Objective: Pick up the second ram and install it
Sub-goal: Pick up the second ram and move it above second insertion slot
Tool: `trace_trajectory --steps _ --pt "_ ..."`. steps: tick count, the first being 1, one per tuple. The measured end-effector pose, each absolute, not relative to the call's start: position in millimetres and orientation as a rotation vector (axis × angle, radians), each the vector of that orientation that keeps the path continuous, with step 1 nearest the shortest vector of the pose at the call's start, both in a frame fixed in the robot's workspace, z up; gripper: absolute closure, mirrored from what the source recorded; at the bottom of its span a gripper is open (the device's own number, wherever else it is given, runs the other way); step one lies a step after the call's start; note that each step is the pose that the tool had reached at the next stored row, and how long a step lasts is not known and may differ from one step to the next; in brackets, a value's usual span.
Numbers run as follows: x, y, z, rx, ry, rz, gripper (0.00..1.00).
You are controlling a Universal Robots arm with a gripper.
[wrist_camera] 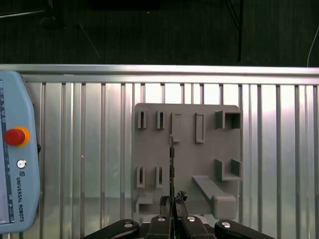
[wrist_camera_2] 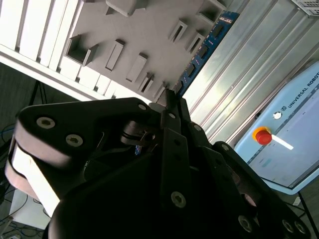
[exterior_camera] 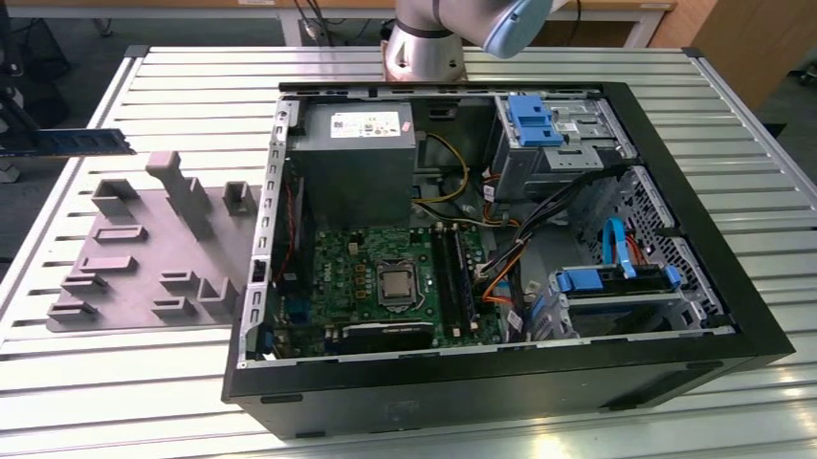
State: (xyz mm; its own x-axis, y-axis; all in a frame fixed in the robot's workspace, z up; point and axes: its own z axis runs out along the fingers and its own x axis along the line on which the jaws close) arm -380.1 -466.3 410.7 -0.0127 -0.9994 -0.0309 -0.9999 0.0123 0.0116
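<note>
1. Step in hand: the pick looks done. The end effector is pinched narrow around the middle of the ram. The stick pokes out on both sides of the fingertips and touches nothing else.
2. Where it is: in the exterior view the ram hangs in the air at the far left. It's above the grey tray, and well apart from the case. In the first wrist view it's edge-on, just a thin dark line against the tray.
3. Going by that gap, the install isn't done yet. Seating it would probably call for squaring the long edge with a free black slot beside the CPU, then a straight press. Which slot is free can't be told from here.
4. Materials:
   - The ram is a thin, flat, dark blue-green board with a row of black chips. It's likely stiff but unforgiving of a crooked push.
   - The tray is matte grey, with blocky pockets and posts.
   - The counter is shiny ribbed metal slats.
   - The case is black sheet metal with bright blue plastic brackets.
</note>
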Motion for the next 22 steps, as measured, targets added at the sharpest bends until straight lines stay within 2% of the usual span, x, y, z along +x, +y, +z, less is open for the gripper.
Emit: trace_trajectory --steps 22 --pt "-374.7 -466.3 410.7 -2.198 2.225 0.047 0.86"
